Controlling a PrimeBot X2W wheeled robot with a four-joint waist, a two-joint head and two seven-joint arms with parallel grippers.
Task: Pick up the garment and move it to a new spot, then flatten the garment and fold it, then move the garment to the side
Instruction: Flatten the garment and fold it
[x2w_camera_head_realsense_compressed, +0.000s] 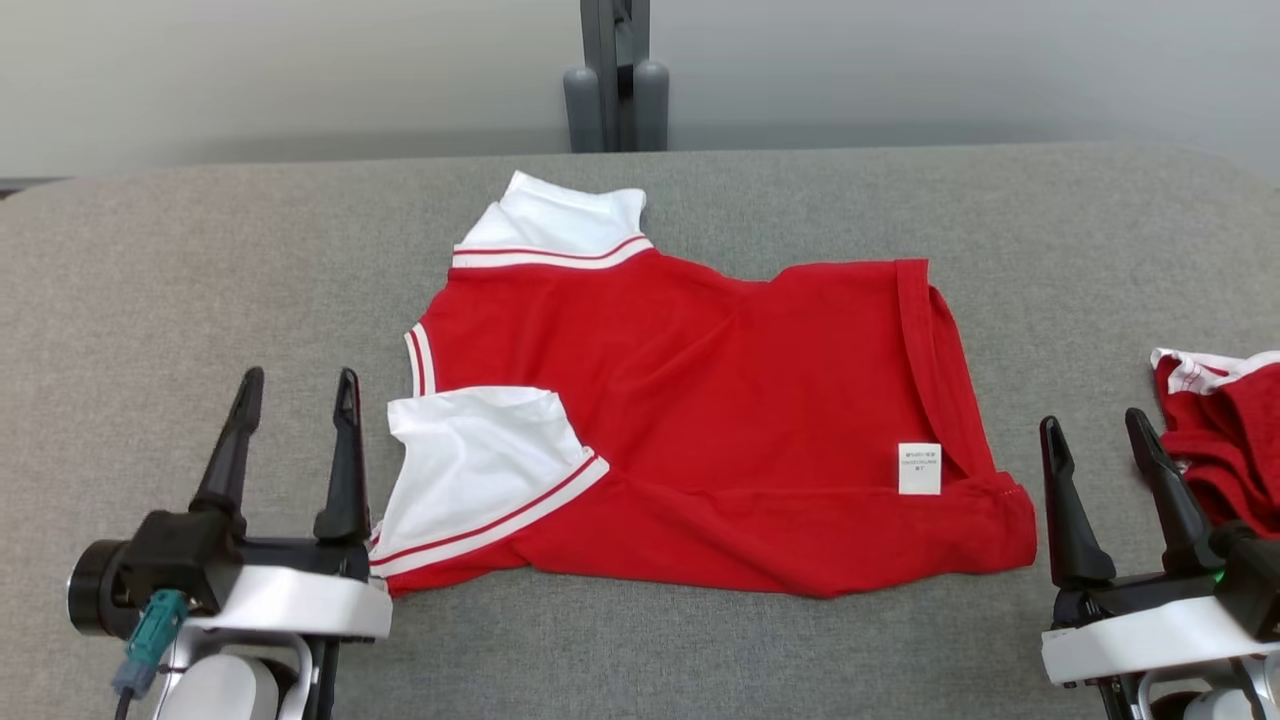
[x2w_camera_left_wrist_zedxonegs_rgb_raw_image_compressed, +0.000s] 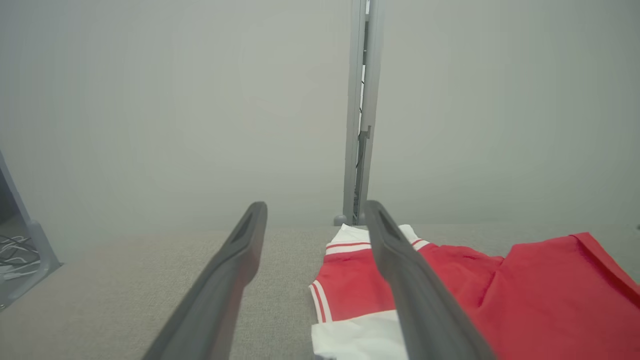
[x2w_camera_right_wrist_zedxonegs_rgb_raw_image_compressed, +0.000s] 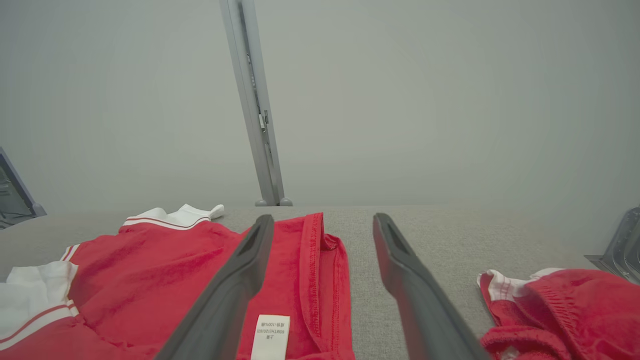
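The red shirt (x2w_camera_head_realsense_compressed: 720, 420), a soft knit with white, red-striped sleeves (x2w_camera_head_realsense_compressed: 470, 470) and a small white care label (x2w_camera_head_realsense_compressed: 919, 468) by its stitched hem, lay loosely spread out on the grey woven surface (x2w_camera_head_realsense_compressed: 200, 280), just in front of the grey post (x2w_camera_head_realsense_compressed: 615, 80). Its long axis ran crosswise, with the sleeves left of the post and the hem right. Left of the post the left claw (x2w_camera_head_realsense_compressed: 298, 385) stood spread and empty. Right of the post the right claw (x2w_camera_head_realsense_compressed: 1092, 422) stood the same, beside a crumpled red garment (x2w_camera_head_realsense_compressed: 1225, 430).

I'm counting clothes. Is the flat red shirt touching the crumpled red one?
Apart. The right wrist view shows bare grey table between the flat shirt and the crumpled garment.
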